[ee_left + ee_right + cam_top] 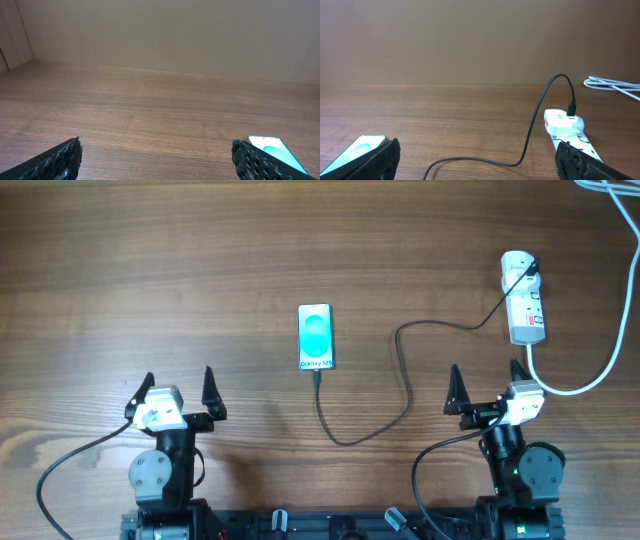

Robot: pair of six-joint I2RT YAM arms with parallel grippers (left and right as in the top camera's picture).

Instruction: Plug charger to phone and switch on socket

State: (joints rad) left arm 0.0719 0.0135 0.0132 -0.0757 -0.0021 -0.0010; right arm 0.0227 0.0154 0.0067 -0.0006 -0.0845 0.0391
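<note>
The phone [315, 337] lies flat mid-table with its cyan screen lit; its corner shows in the left wrist view [274, 149] and the right wrist view [360, 148]. The charger [405, 385], a thin black cable, runs from the white socket [523, 298] in a loop to the phone's near end, where its tip touches the edge; I cannot tell whether it is seated. The cable [536, 127] rises to a plug on the socket [564, 124]. My left gripper [178, 380] [156, 145] is open over bare wood, left of the phone. My right gripper [484, 375] [477, 145] is open, just short of the socket.
A thick white cord [610, 350] leaves the socket's near end and curves off the far right corner; it also shows at the right of the right wrist view [615, 86]. The wooden table [150, 270] is bare to the left.
</note>
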